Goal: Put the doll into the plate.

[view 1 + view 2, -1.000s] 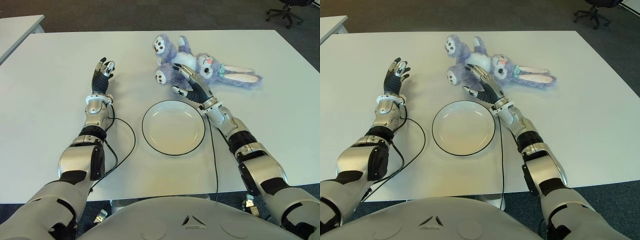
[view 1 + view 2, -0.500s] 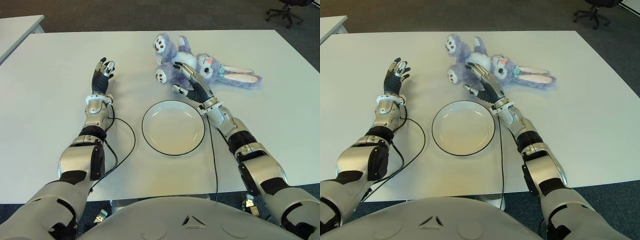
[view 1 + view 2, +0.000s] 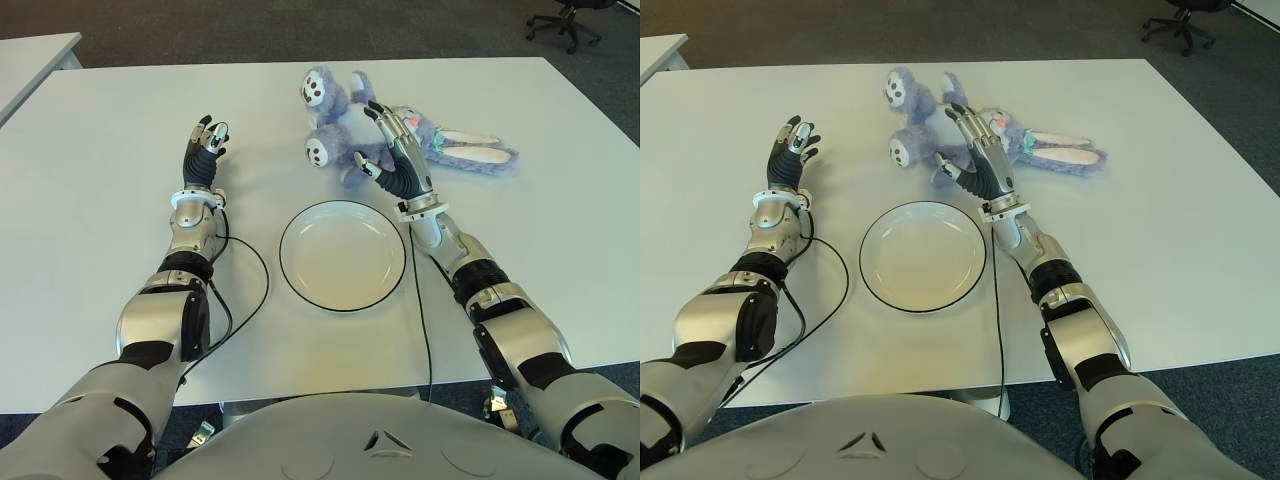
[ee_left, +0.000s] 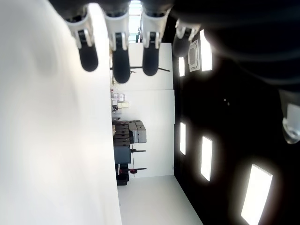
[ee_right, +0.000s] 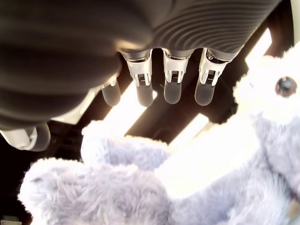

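Note:
A purple and white bunny doll (image 3: 345, 125) lies on its back on the white table (image 3: 100, 220), past the plate, long ears (image 3: 480, 150) stretched right. The white, dark-rimmed plate (image 3: 345, 255) sits bare in front of it. My right hand (image 3: 392, 150) is raised over the doll's body with fingers (image 5: 172, 89) spread and straight, holding nothing; in the right wrist view the doll's fur (image 5: 140, 187) fills the space below the palm. My left hand (image 3: 205, 145) shows on the left side of the table, left of the doll, fingers (image 4: 117, 65) extended and holding nothing.
A black cable (image 3: 245, 290) loops on the table left of the plate, and another (image 3: 418, 300) runs along my right forearm. An office chair (image 3: 565, 18) stands on the dark floor past the far right corner. Another table's edge (image 3: 30, 55) shows at far left.
My right hand has lifted and moved forward from the doll's near side to over its body. The doll has not moved on the table. The left hand has not moved.

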You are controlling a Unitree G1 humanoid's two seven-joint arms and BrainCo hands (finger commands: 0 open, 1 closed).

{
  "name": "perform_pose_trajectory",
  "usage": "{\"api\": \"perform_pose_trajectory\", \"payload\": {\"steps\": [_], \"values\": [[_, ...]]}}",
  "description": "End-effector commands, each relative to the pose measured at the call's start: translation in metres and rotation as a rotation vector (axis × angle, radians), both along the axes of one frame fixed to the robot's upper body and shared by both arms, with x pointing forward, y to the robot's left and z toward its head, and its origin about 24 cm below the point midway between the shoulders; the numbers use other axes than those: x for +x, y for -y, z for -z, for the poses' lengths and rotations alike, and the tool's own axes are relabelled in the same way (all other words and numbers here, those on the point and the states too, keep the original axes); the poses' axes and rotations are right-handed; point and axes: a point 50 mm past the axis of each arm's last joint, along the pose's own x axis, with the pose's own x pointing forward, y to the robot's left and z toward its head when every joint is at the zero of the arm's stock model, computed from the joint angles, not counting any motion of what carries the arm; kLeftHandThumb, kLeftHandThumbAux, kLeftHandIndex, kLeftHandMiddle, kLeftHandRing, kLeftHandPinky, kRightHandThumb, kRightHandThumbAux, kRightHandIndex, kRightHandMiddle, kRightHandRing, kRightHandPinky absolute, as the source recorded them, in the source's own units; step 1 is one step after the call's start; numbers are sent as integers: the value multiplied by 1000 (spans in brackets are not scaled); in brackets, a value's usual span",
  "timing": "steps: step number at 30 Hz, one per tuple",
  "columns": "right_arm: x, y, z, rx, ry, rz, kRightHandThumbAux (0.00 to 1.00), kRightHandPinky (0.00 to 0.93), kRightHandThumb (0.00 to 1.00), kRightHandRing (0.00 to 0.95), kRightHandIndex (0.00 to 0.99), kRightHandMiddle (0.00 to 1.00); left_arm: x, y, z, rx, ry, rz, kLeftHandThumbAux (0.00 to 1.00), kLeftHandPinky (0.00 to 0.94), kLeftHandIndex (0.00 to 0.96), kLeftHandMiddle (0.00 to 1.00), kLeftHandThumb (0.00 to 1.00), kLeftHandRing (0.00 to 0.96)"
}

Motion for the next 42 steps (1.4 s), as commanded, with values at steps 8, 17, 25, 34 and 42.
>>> {"api": "perform_pose_trajectory", "payload": {"steps": [8,17,25,34,42], "values": [[-90,-15,126,-173,-322,23,314,0,505,0,0,0,-24,5,43,-65,-176,-2,380,132,3,145,0,165],[-92,-15,126,-182,-277,21,337,0,509,0,0,0,-23,5,42,-63,-176,0,375,117,3,150,0,171],[-91,-15,126,-173,-272,18,343,0,496,0,0,0,-23,5,42,-67,-175,-2,380,151,9,159,0,184],[-91,-15,127,-177,-300,2,337,0,486,0,0,0,-23,5,42,-69,-172,-8,387,141,11,164,0,188],[-90,-15,131,-205,-386,-29,306,0,512,0,0,0,-23,6,42,-67,-173,-10,384,120,11,159,0,181]]}}
